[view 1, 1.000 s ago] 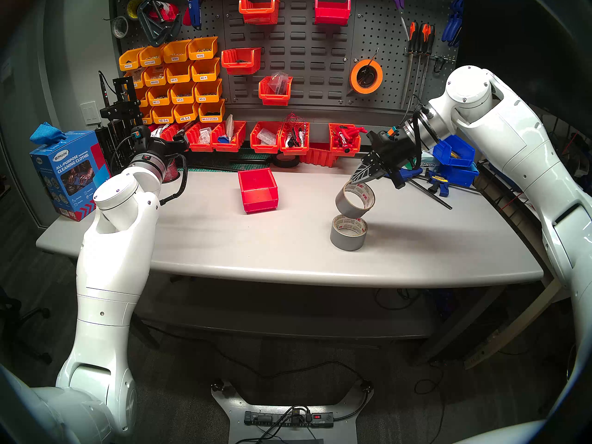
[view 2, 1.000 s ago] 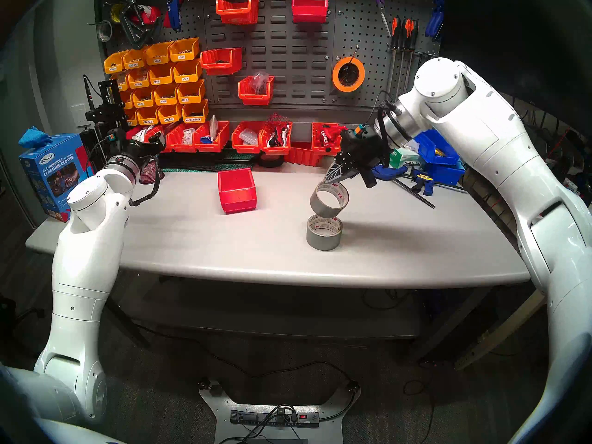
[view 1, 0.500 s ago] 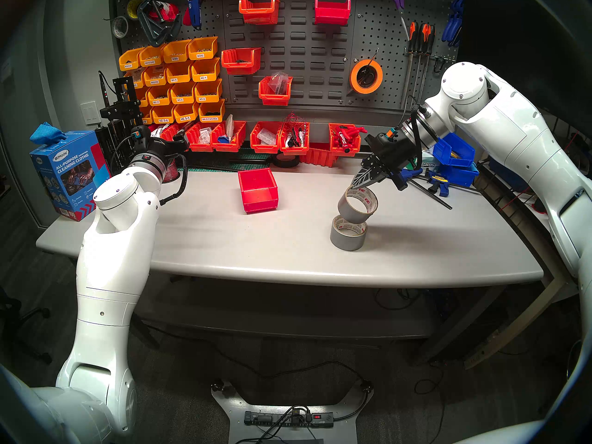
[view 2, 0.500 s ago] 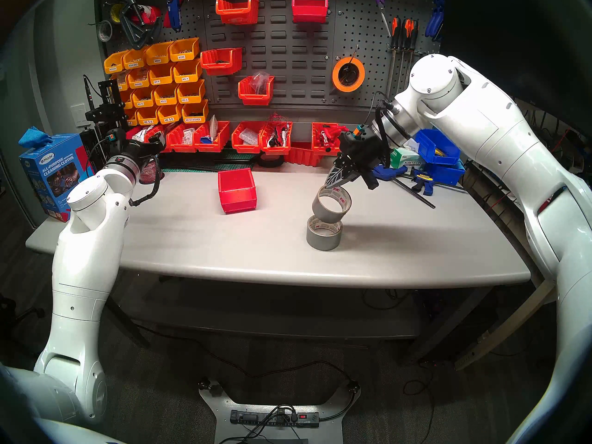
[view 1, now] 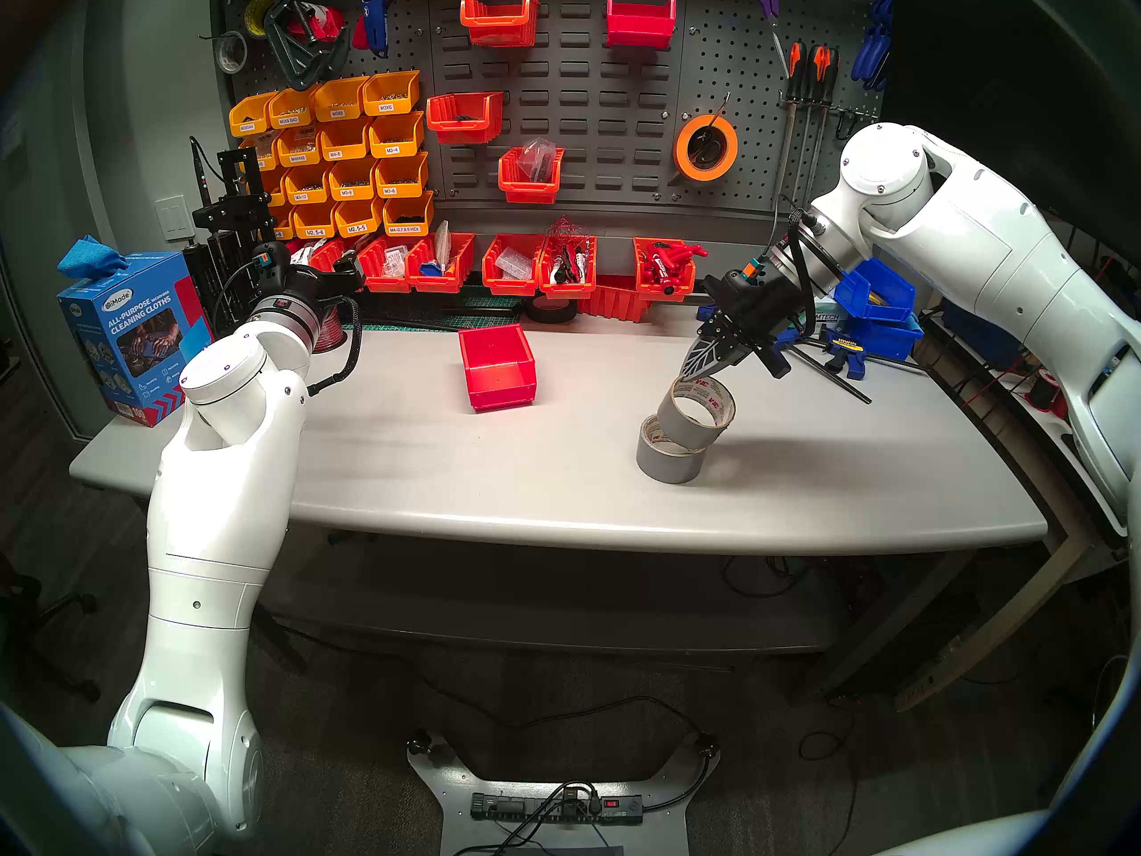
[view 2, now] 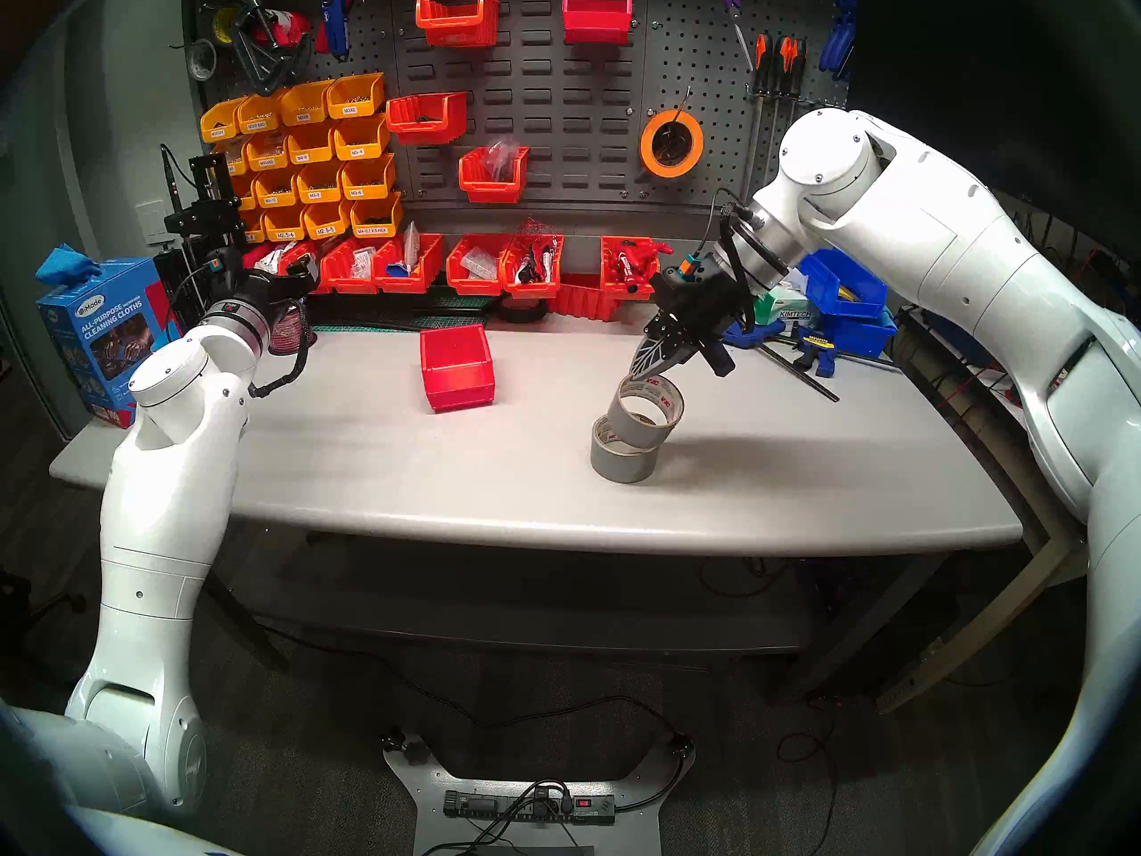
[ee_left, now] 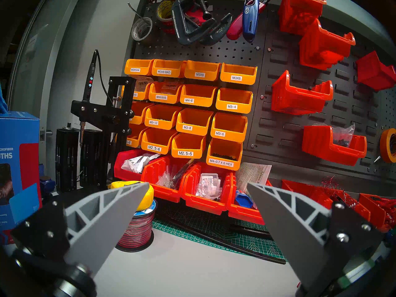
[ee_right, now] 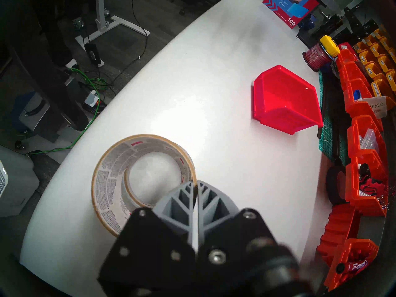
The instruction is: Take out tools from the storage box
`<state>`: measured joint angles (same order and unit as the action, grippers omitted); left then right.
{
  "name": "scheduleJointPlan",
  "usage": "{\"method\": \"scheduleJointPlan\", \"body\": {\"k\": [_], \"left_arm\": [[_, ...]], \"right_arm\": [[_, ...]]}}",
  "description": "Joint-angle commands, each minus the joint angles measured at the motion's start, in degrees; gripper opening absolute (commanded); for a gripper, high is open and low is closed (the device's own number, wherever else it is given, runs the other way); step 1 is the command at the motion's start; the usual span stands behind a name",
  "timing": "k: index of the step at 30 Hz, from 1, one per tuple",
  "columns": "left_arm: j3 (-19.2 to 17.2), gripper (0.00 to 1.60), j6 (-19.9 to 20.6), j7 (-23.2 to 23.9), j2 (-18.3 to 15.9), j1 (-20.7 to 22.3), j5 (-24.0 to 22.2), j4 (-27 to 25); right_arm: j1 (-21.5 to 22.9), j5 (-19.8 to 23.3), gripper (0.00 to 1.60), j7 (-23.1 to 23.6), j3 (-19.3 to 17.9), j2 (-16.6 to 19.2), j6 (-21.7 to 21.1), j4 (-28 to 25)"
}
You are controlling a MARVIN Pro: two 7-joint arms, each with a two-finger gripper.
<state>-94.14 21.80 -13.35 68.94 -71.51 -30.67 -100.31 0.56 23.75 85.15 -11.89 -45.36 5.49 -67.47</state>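
Observation:
The red storage box [view 1: 497,367] stands open and empty at the table's middle; it also shows in the right wrist view [ee_right: 282,101]. One silver-grey tape roll [view 1: 670,462] lies flat on the table to the right of the box. My right gripper [view 1: 694,372] is shut on the top rim of the second tape roll [view 1: 697,413], which hangs tilted with its lower edge at the flat roll's top. In the right wrist view my gripper [ee_right: 195,183] pinches that roll's wall [ee_right: 107,176]. My left gripper [ee_left: 197,184] is open and empty at the table's back left.
Blue clamps [view 1: 849,354] and blue bins [view 1: 877,305] lie at the back right, close behind my right wrist. A black tape roll [view 1: 549,308] and orange-red parts bins [view 1: 512,265] line the back. A blue cloth box [view 1: 133,336] and a wire spool [ee_left: 137,232] stand at the left.
My right gripper has come down and slightly right with the tape roll, which now overlaps the top of the flat roll. The left arm has not moved.

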Motion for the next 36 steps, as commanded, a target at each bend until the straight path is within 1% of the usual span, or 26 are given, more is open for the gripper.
{"method": "scheduleJointPlan", "body": {"k": [1, 10, 20, 22, 36], "left_arm": [[-0.1, 1.6, -0.35, -0.13, 0.08, 0.82, 0.04, -0.67], [-0.1, 1.6, -0.35, -0.13, 0.09, 0.83, 0.05, -0.67], [-0.1, 1.6, -0.35, -0.13, 0.09, 0.83, 0.05, -0.67], [-0.1, 1.6, -0.35, -0.13, 0.09, 0.83, 0.05, -0.67], [-0.1, 1.6, -0.37, -0.16, 0.11, 0.84, 0.06, -0.68]], "right_arm": [[5.04, 3.02, 0.0, -0.15, 3.78, -1.5, 1.15, 1.1], [8.53, 6.08, 0.0, -0.15, 10.0, -3.34, 3.43, 3.36], [12.17, 8.88, 0.0, -0.15, 15.94, -6.13, 5.97, 6.81], [13.1, 9.78, 0.0, -0.15, 17.67, -7.19, 6.95, 7.98], [15.73, 15.77, 0.0, -0.15, 25.76, -11.68, 11.37, 11.89]]}}
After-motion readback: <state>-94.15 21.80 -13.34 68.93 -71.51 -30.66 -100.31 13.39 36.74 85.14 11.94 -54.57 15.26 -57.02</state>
